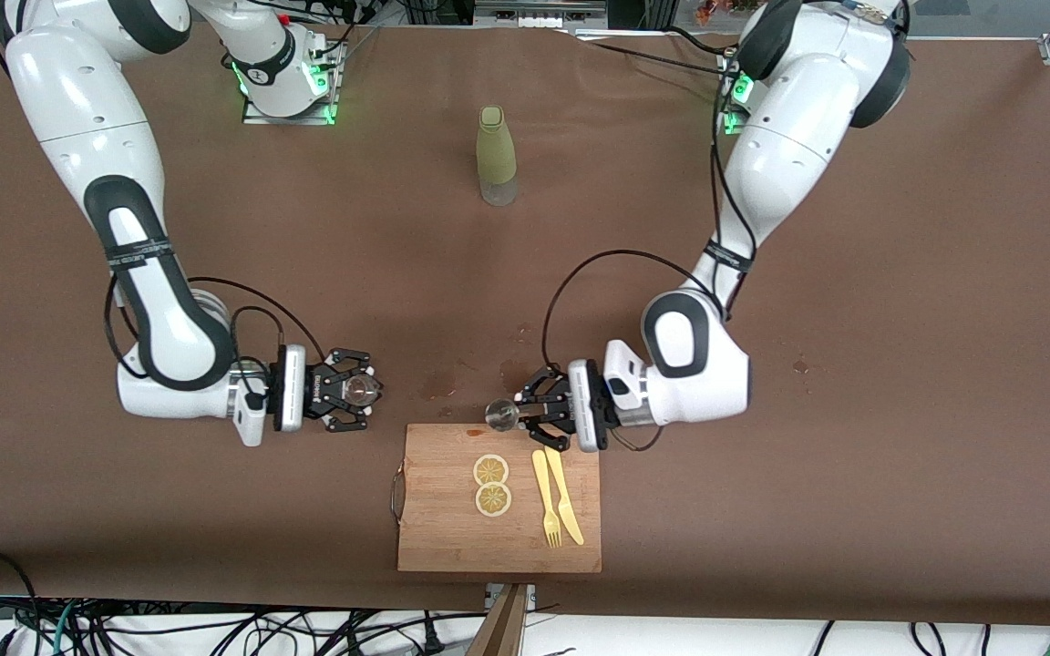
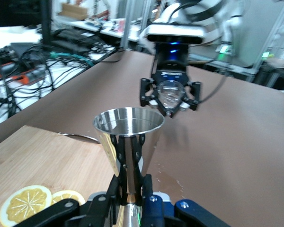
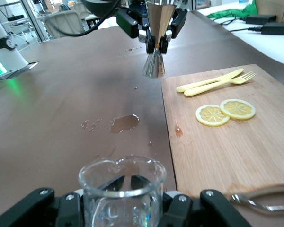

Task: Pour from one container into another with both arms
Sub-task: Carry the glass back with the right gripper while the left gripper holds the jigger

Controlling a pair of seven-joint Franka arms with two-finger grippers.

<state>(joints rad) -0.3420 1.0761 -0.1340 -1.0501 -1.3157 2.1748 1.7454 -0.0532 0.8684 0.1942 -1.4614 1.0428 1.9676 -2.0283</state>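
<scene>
Left gripper is pinching the silver jigger upright by its waist, over the cutting board's farther edge. Right gripper is clamping the clear glass cup, well apart toward the right arm's end. The next move is probably widening that gap. Bare tabletop between is leaving room; lemon slices and plastic cutlery are lying nearer.

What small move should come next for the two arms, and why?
Probably move the left gripper and right gripper further apart. The jigger and the glass cup are both gripped upright, and bare table with a spill lies between them, so each can go back toward its own side.
</scene>
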